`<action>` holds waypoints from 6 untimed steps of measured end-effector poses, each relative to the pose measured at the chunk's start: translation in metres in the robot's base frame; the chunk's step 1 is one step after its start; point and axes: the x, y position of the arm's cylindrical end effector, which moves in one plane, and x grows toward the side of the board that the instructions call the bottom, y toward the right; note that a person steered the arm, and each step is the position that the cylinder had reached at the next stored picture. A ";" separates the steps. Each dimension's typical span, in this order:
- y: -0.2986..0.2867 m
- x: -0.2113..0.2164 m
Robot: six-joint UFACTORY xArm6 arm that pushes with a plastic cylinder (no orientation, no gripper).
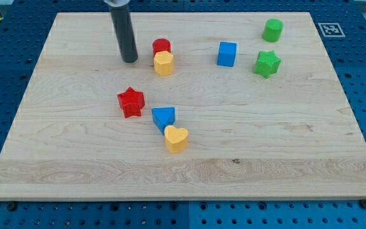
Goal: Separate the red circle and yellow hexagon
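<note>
Toward the upper left of the frame, my tip (pixel 130 61), the plain end of a dark rod tool holding nothing, rests on the pale wooden surface (pixel 265 146) just left of the red circular block (pixel 161 46). That block touches the yellow hexagonal block (pixel 163 63) directly below it.

dark rod upright, my tip (pixel 130 60) down on the surface
</note>
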 end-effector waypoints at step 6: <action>0.137 0.000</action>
